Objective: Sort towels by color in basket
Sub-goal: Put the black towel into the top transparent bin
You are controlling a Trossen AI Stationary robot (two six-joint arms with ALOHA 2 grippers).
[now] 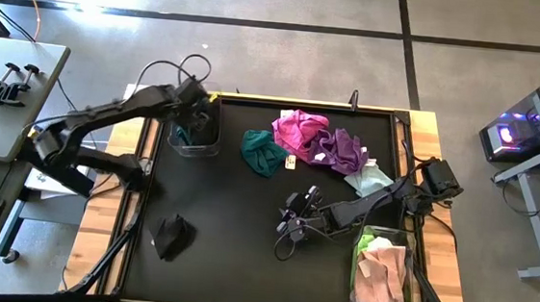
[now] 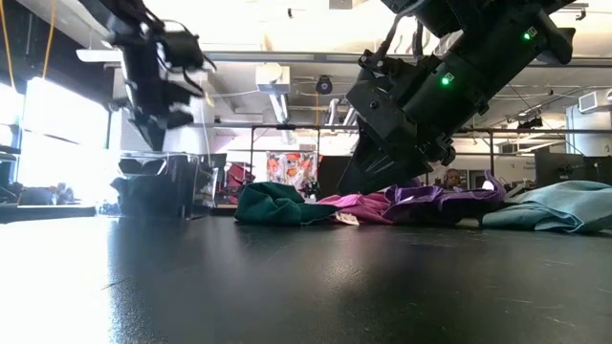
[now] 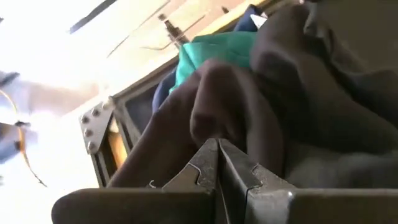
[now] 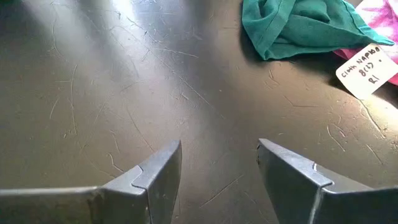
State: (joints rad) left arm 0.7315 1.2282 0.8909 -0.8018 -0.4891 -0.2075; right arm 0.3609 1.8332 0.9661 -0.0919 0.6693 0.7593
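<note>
My left gripper is shut and stands above the clear basket at the table's far left. That basket holds dark and teal towels. In the low view nothing hangs from my left gripper. My right gripper is open over bare mat, right of the table's middle. Loose on the mat lie a teal towel, a magenta one, a purple one, a mint one and a black one at the near left.
A second clear basket at the near right holds lime green and pink towels. A handwritten paper tag lies beside the teal towel. The wooden table edge frames the black mat, and cables run along the sides.
</note>
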